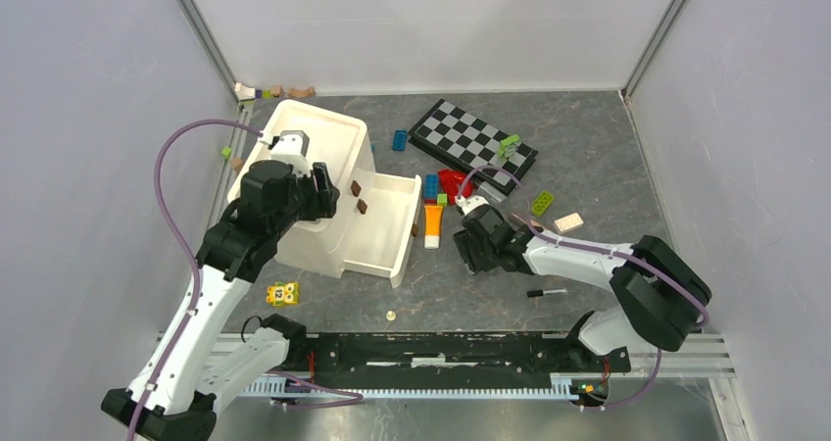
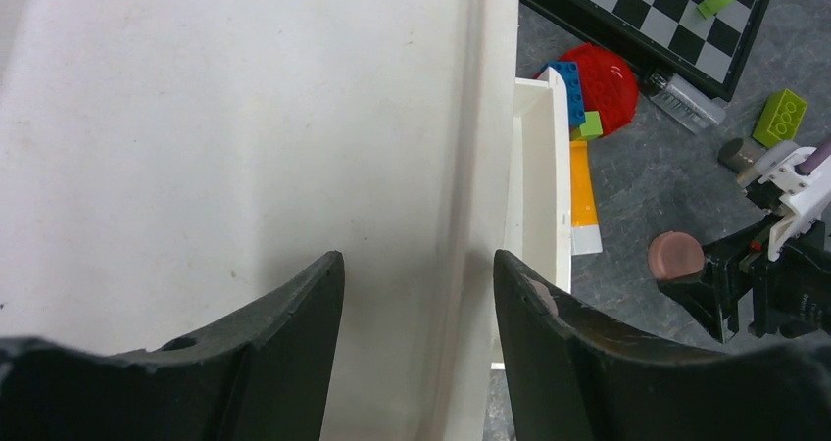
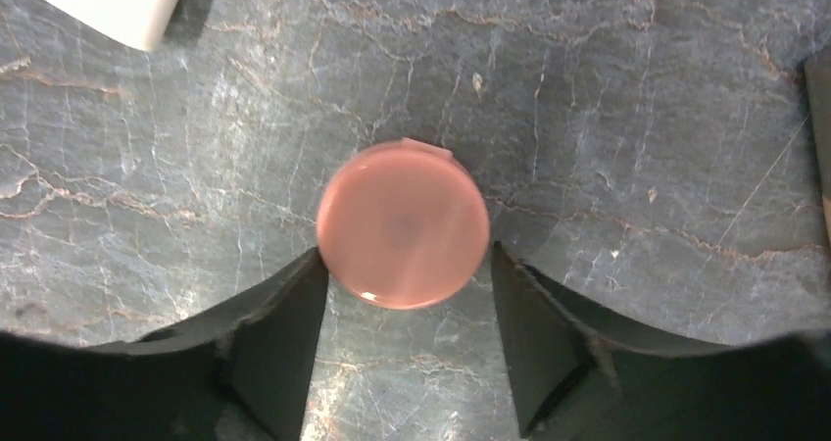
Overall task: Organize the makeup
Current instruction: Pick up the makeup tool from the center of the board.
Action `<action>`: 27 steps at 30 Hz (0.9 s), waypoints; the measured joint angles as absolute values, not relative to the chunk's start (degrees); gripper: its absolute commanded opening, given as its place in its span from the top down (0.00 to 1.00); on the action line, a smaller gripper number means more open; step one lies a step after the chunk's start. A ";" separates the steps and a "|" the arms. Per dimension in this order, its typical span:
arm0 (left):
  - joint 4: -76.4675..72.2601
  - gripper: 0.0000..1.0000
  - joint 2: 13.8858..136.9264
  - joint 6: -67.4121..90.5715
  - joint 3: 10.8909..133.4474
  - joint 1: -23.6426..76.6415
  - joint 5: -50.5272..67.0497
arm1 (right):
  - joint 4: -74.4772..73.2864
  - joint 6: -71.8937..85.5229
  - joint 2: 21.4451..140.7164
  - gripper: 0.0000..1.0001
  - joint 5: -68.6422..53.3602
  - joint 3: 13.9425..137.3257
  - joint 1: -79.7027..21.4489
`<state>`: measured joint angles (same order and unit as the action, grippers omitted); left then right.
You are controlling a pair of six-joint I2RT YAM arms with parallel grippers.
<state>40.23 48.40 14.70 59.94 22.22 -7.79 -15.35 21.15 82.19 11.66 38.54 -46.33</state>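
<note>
Pink disc (image 3: 403, 223) flanked by spread right gripper (image 3: 407, 253), left gripper (image 2: 416, 255) parted over organizer (image 2: 196, 118)

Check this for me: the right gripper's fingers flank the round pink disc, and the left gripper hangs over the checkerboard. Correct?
Not quite. The left gripper hangs over the white drawer unit, not the checkerboard, as the left wrist view shows. The fingers of the right gripper do flank the round pink disc.
</note>
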 measured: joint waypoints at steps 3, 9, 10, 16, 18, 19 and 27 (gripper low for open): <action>40.16 0.34 48.05 14.72 59.70 22.22 -8.80 | -15.00 20.69 83.40 0.52 11.68 39.55 -46.33; 38.81 0.34 49.19 14.72 59.70 22.22 -10.50 | -14.33 20.78 83.22 0.60 11.66 39.57 -46.33; 38.37 0.34 49.43 14.72 59.70 22.22 -10.83 | -14.11 20.78 82.87 0.61 11.55 39.57 -46.33; 34.20 0.34 48.34 14.70 56.97 22.22 -13.72 | -12.62 20.91 78.61 0.64 9.54 40.34 -46.35; 32.71 0.34 47.03 14.70 55.51 22.09 -14.59 | -11.03 20.99 77.65 0.65 7.68 41.76 -46.35; 32.56 0.34 46.46 14.70 55.11 21.98 -14.90 | -10.50 21.04 77.60 0.65 7.01 42.61 -46.37; 31.33 0.33 44.84 14.68 53.47 18.85 -16.25 | -3.46 25.85 84.60 0.67 2.33 57.19 -47.94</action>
<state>31.33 44.84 14.68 53.47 18.85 -16.25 -3.46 25.85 84.60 2.33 57.19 -47.94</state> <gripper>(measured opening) 0.666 0.574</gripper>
